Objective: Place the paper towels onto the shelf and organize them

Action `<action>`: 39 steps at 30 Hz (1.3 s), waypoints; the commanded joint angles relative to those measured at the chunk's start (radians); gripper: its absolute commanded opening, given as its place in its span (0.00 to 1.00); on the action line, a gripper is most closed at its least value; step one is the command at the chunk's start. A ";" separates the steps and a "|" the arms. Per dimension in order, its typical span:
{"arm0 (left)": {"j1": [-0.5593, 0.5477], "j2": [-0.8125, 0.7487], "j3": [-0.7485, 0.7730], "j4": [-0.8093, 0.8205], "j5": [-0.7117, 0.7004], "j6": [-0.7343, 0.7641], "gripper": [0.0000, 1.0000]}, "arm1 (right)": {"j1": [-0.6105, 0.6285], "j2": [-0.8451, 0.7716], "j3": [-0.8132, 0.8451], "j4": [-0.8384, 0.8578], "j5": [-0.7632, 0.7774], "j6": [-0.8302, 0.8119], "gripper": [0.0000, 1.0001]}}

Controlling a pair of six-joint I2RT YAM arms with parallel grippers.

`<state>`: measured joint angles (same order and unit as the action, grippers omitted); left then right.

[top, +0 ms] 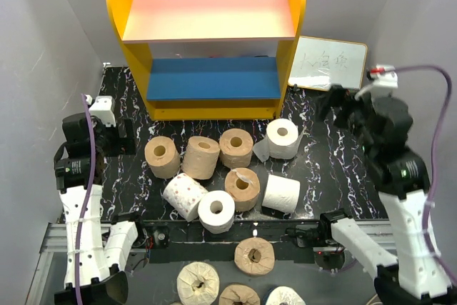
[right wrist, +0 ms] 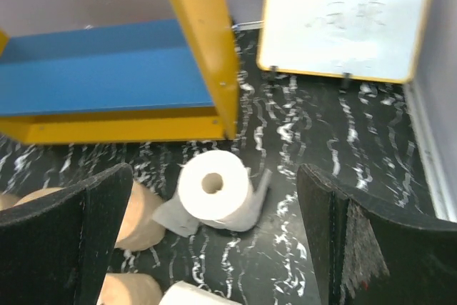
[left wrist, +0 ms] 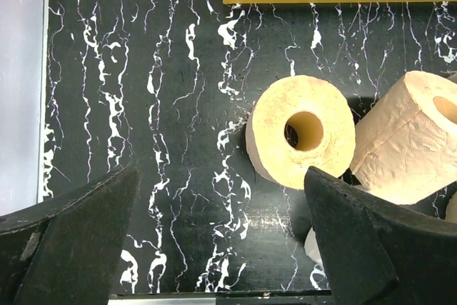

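Left gripper (left wrist: pixel 221 176) and right gripper (right wrist: pixel 214 173): fingers spread wide, holding nothing. Fluffy hollow-cored paper towels (top: pixel 236 146), tan and white, sit clustered on the black marbled table (top: pixel 325 176), just near of the glossy shelf (top: pixel 214 76). The nearest rolls are cut off, and the whiteboard (top: pixel 328 62) scribble is unreadable.

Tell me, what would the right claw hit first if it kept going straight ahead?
Probably the shelf's yellow right side panel, ahead of the open right gripper; otherwise the black table. Depth is unclear.
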<state>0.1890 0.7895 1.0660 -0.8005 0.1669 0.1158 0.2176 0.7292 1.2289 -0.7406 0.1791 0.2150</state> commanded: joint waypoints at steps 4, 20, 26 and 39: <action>0.006 0.053 0.024 -0.023 -0.021 0.024 0.99 | 0.057 0.362 0.268 -0.327 -0.397 0.055 0.99; 0.005 0.045 0.017 -0.009 -0.026 0.007 0.99 | 0.092 0.293 0.334 -0.387 -0.087 0.147 0.99; 0.006 0.069 0.017 -0.010 -0.034 0.003 0.99 | 0.177 0.317 0.242 -0.454 0.012 0.120 0.98; 0.007 0.079 0.015 -0.008 -0.045 -0.001 0.99 | 0.608 0.263 0.040 -0.344 -0.260 0.036 0.86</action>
<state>0.1890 0.8684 1.0721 -0.8089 0.1303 0.1223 0.6006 0.9379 1.2655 -1.0977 -0.1951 0.2665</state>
